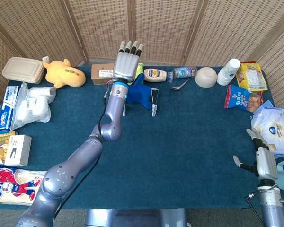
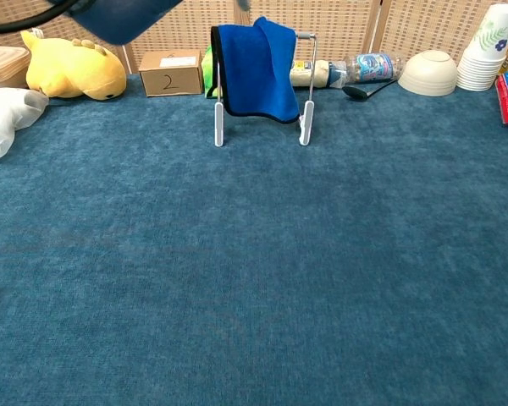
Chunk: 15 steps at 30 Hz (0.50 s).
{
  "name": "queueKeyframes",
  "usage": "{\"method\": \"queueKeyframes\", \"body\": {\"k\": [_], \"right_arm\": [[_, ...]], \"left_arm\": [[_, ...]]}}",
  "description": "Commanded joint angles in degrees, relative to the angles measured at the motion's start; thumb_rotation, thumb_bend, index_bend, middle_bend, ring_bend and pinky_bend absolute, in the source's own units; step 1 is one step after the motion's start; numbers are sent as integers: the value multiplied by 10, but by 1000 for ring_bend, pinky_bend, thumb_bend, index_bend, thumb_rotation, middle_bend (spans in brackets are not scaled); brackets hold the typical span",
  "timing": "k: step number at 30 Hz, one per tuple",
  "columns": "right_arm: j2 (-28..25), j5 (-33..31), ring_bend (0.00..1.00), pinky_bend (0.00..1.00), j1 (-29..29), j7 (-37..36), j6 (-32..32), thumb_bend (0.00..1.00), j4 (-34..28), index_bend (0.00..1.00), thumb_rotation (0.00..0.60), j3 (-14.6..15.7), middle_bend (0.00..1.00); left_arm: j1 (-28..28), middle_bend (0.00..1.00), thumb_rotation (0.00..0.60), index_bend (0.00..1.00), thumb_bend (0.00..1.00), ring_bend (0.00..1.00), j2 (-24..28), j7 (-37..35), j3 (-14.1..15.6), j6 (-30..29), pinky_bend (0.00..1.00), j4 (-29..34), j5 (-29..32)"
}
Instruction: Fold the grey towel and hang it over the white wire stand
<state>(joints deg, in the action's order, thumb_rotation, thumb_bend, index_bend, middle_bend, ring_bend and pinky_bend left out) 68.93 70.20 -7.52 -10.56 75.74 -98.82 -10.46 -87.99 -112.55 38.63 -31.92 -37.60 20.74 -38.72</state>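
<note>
The towel (image 1: 141,93) looks blue here, with a dark hem. It hangs bunched over the top bar of the white wire stand (image 1: 154,110) at the back middle of the table. In the chest view the towel (image 2: 254,72) covers most of the stand (image 2: 306,127), more on its left side. My left hand (image 1: 127,60) hovers just behind and left of the stand, fingers straight and spread, holding nothing. Its arm shows blurred at the chest view's top left. My right hand (image 1: 262,157) hovers at the table's near right corner, fingers apart and empty.
Along the back edge stand a yellow plush (image 1: 64,73), a cardboard box (image 1: 102,73), a mayonnaise bottle (image 1: 155,74), a spoon (image 1: 181,85), a bowl (image 1: 206,77) and paper cups (image 1: 228,71). Snack bags (image 1: 240,98) lie right, a white plastic bag (image 1: 32,105) and boxes left.
</note>
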Motion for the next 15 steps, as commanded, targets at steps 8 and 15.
{"method": "queueKeyframes", "body": {"k": [8,15], "right_arm": [[0,0,0,0,-1,7,0,254,-6,19,600,1,41],[-4,-4,0,0,3,6,2,255,-7,19,600,1,41]], "left_arm": [[46,0,600,59,185,0,23,-20,20,-28,0,75,-27],[39,0,600,65,184,0,12,-24,16,-23,0,71,-23]]}}
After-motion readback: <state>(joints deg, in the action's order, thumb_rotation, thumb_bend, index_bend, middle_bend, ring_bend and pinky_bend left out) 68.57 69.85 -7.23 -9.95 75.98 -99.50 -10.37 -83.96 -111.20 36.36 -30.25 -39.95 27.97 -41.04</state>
